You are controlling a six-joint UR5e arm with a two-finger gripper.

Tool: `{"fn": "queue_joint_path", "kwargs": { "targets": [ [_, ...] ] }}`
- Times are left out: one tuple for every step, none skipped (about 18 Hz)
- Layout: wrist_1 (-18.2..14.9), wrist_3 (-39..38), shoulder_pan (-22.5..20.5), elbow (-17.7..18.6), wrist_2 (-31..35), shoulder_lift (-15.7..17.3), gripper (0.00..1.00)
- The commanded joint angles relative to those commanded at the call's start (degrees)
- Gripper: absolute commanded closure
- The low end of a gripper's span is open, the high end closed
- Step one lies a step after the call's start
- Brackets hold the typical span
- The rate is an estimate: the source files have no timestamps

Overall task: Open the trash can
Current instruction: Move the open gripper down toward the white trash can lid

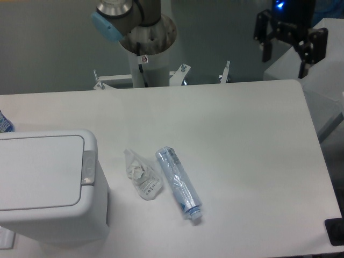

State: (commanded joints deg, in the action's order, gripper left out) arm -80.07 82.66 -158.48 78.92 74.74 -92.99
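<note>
The trash can (pixel 48 185) is a large white boxy bin at the front left of the table, its flat lid down and a small grey button strip (pixel 87 166) on its right rim. My gripper (pixel 284 56) hangs above the table's far right corner, a long way from the bin. Its two black fingers point down and stand apart with nothing between them.
A crumpled clear plastic bag (pixel 142 175) and a clear bottle with a blue label (pixel 178 183) lie side by side just right of the bin. The arm's base column (pixel 145 48) rises behind the table's back edge. A grey box (pixel 317 80) sits off the right side.
</note>
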Motion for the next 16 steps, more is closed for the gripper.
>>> {"fn": "queue_joint_path", "kwargs": {
  "targets": [
    [0.0,-6.1,0.6,0.2,-2.9,0.0,0.0],
    [0.2,-13.2,0.9,0.3,-5.0,0.0,0.0],
    [1.1,-19.4,1.1,0.4,-7.0,-0.1,0.0],
    [2.6,-24.3,1.8,0.7,-8.9,-0.1,0.0],
    [4.1,-28.3,3.0,1.3,-10.0,0.0,0.0],
    [5.5,-31.4,4.2,2.2,-10.0,0.1,0.0],
    [6.5,-34.3,5.5,3.2,-9.8,0.3,0.0],
    [6.7,-37.5,6.8,4.0,-9.8,1.0,0.0],
    [6.8,-40.7,7.9,4.8,-9.8,1.1,0.0],
    [7.0,-43.6,9.4,4.9,-9.8,1.1,0.0],
    [7.1,-46.2,10.7,4.9,-9.8,0.9,0.0],
    [7.3,-48.4,11.6,4.9,-9.9,0.7,0.0],
    [8.2,-50.6,12.4,5.0,-10.2,0.5,0.0],
    [9.5,-53.3,13.4,5.0,-10.2,0.0,0.0],
    [11.1,-56.8,14.3,5.0,-10.2,-0.8,0.0],
    [12.6,-61.2,15.5,4.9,-10.3,-1.7,0.0]
  ]
}}
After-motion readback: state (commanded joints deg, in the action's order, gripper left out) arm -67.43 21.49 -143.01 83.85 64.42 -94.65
